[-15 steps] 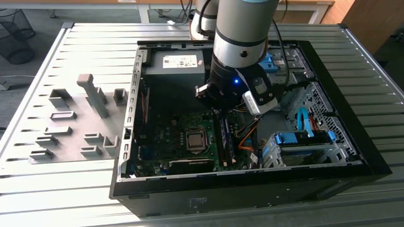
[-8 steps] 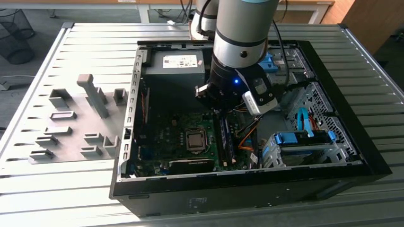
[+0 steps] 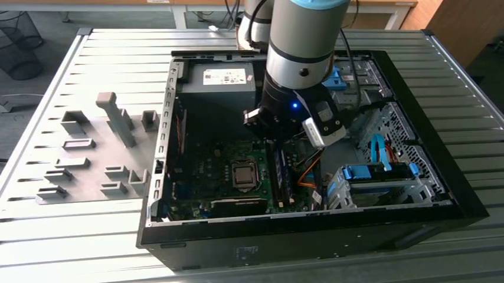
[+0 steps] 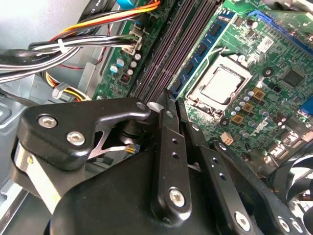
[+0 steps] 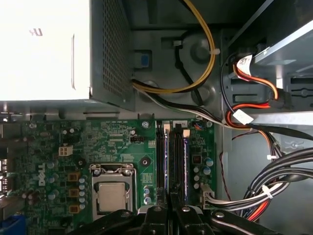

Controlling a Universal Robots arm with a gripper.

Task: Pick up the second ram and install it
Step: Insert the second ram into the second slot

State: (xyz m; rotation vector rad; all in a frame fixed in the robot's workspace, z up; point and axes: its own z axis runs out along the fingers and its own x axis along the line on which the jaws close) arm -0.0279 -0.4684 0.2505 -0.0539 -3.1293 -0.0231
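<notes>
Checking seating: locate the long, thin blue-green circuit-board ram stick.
In the first wrist view the second ram stands in the motherboard's slots beside another stick, away from the silver processor socket, just ahead of the gripper.

This is looking like a robotics lab or test workshop. An open computer case [image 3: 409, 194] is lying on its side on a ribbed metal table [image 3: 118, 53], its circuit board [image 3: 212, 171] showing, and a robot arm [image 3: 303, 53] is reaching down into it. Grey fixture blocks [image 3: 94, 153] are sitting beside the case. A wire bin [image 3: 20, 44] is standing on the floor, and wooden furniture [image 3: 452, 23] is lining the far side.
</notes>
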